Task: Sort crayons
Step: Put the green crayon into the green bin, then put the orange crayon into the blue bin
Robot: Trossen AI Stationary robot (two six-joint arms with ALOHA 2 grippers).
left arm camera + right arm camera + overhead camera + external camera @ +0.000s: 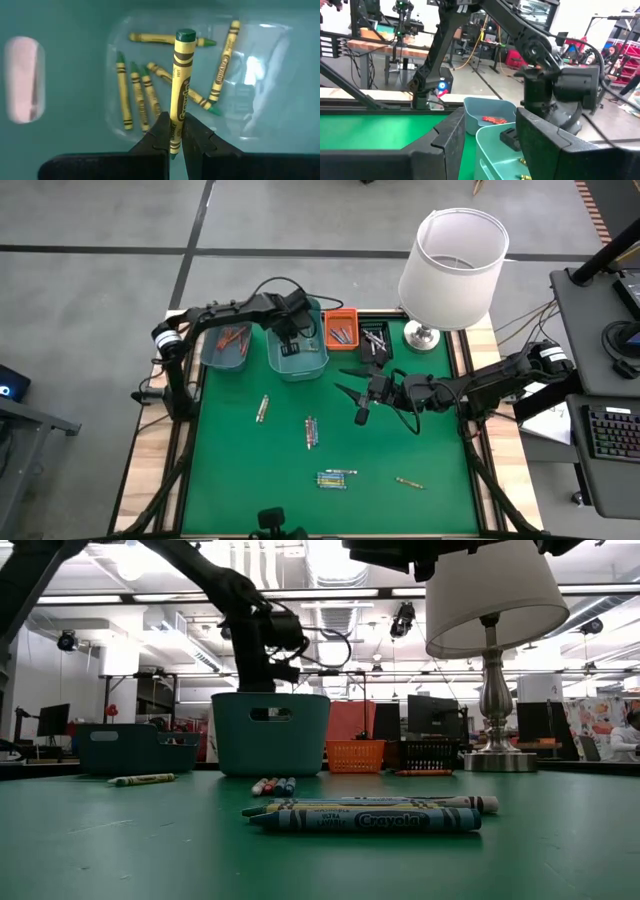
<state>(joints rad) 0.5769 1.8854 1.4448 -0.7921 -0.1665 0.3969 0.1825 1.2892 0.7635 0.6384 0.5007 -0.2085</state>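
Observation:
My left gripper point(292, 345) reaches down into the teal bin point(300, 363) and is shut on a yellow-green crayon point(181, 75). Several more yellow-green crayons point(135, 95) lie on that bin's floor. My right gripper point(358, 402) hovers open and empty over the middle of the green mat, pointing toward the bins. Loose crayons lie flat on the mat: one at the left point(262, 408), a small bunch in the middle point(311, 430), a group near the front point(335, 477) and one at the front right point(408, 482). My left gripper pinches the crayon near its pointed end point(175, 131) between its two fingers. The fingers come steeply from above and lie across the crayon. It sticks out past the fingertips, its pointed end point(186, 36) toward the bin floor, above the crayons lying there.
A light blue bin point(225, 348) with red crayons stands left of the teal one; an orange bin point(340, 330) and a black bin point(376, 340) stand to its right. A white-shaded lamp point(450, 270) is at the far right corner.

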